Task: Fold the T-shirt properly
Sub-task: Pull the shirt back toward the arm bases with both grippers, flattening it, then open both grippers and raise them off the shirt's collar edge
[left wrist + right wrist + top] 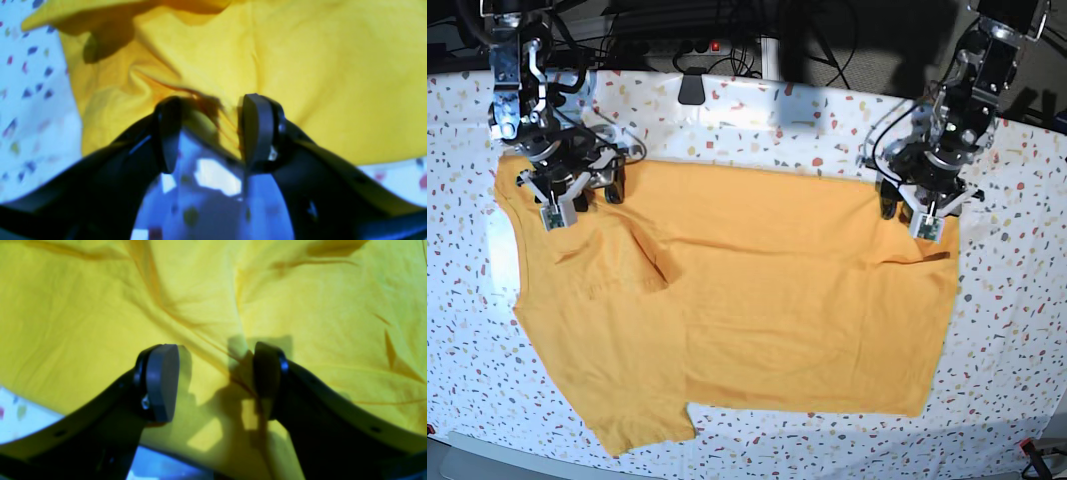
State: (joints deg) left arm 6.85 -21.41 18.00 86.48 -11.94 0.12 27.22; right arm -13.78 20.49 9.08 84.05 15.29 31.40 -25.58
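The mustard-yellow T-shirt (757, 300) lies spread on the speckled table (757, 120), with one sleeve at the near left and creases near its left end. At the shirt's far right corner my left gripper (916, 213) hovers open. In the left wrist view its fingers (257, 130) straddle the cloth's edge (213, 110), where a small wrinkle rises between them. My right gripper (567, 200) stands open over the shirt's far left corner. A ridge of cloth (213, 350) runs between its pads (161, 383), which are apart from it.
A black clip (692, 88) sits on the table's far edge. Behind it are cables and a power strip (697, 45). Bare speckled table surrounds the shirt, with a narrow strip (827, 455) along the front edge.
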